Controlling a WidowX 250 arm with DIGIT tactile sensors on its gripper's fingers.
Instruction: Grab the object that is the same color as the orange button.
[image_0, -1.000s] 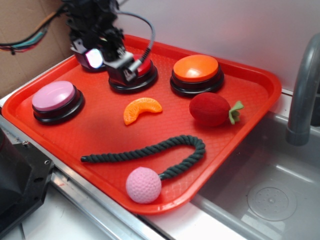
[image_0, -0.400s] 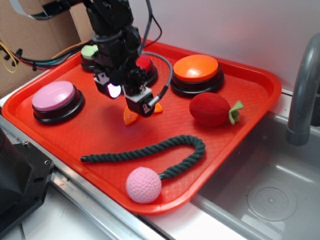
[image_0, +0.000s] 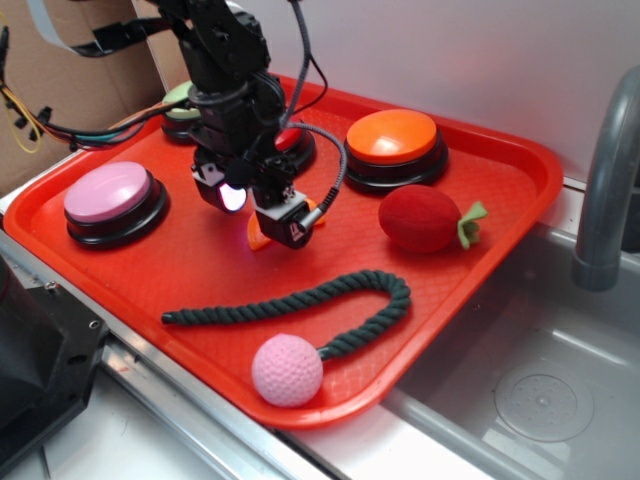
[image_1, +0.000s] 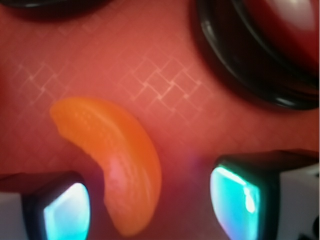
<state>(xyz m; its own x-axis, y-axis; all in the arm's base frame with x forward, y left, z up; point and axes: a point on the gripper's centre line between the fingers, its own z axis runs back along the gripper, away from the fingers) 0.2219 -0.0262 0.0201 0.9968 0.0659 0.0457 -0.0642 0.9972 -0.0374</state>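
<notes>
- On a red tray (image_0: 500, 215) beside a sink, a black robot arm leans down over the middle of the tray, its gripper (image_0: 275, 225) low above the surface.
- Directly under the gripper lies the target, a small glossy orange segment (image_1: 117, 160), a crescent-shaped toy mandarin piece; from the side view only slivers of it (image_0: 256, 238) peek out around the gripper.
- At the back of the tray sits the orange button (image_0: 391, 137), a large dome on a black base, which sets the colour to match. It is well apart from the segment.
- Wrist view: the fingers (image_1: 60, 210) are released, spread wide, one at each lower corner of the picture. The lower end of the crescent lies between them, closer to the one seen on the left; its upper end curves away beyond the gap.
- Other items on the tray: a red button (image_1: 280, 45) just behind the gripper, a pink button (image_0: 108, 195), a red plush strawberry (image_0: 420, 218), a dark green rope (image_0: 300, 300) and a pink ball (image_0: 287, 370).
- Judged step: final lowering before the pinch.
- To do it well, shift slightly so the segment sits centred between the fingers, descend until the tips nearly touch the tray, then close slowly. The glossy curved plastic looks likely to squirt sideways if caught off-centre or only at its narrow tip.
</notes>
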